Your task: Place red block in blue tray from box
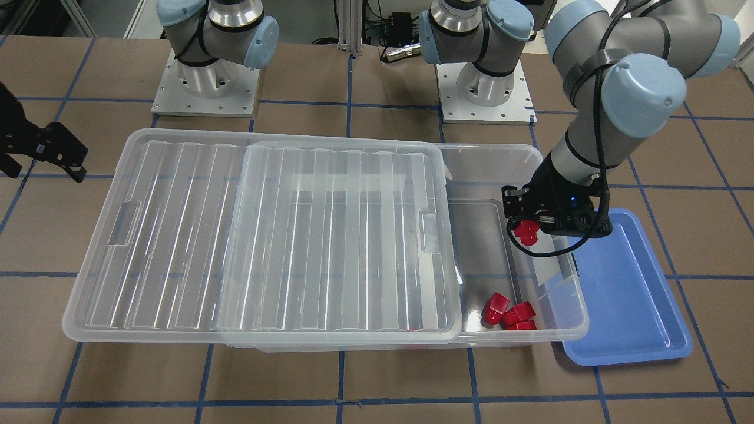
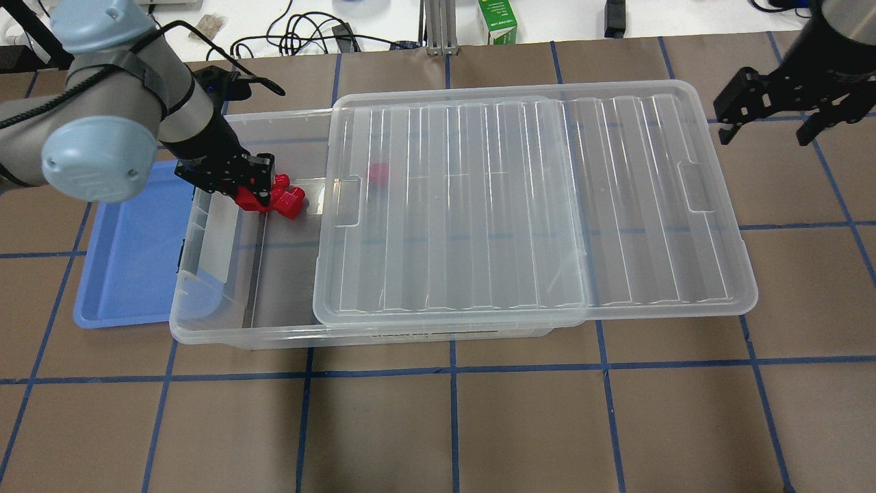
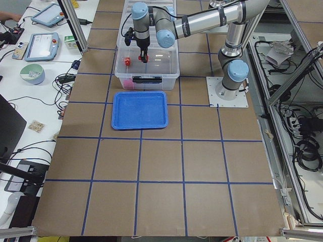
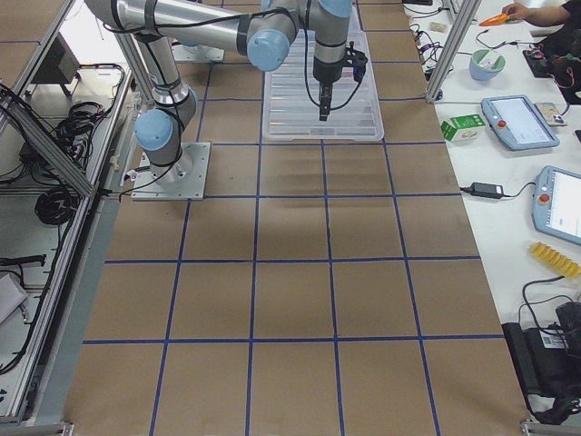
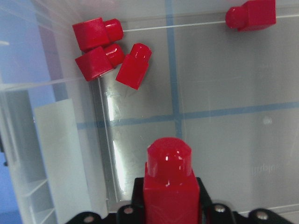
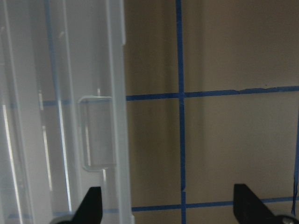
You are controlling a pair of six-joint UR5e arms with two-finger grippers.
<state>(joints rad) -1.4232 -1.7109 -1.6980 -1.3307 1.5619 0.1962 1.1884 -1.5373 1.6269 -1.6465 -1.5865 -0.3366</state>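
My left gripper (image 1: 525, 228) is shut on a red block (image 1: 526, 232) and holds it over the uncovered end of the clear box (image 2: 205, 322), near the wall on the blue tray's side. In the left wrist view the held block (image 5: 168, 182) points its round stub down at the box floor. Three more red blocks (image 5: 100, 51) lie in the box corner, and another (image 5: 250, 15) lies further in. The blue tray (image 1: 624, 294) lies empty beside the box. My right gripper (image 2: 777, 116) is open and empty past the lid's far end.
The ribbed clear lid (image 2: 534, 205) is slid sideways; it covers most of the box and overhangs it on my right. One red block (image 2: 378, 172) shows dimly under the lid. Brown table with blue tape lines (image 2: 452, 370) around.
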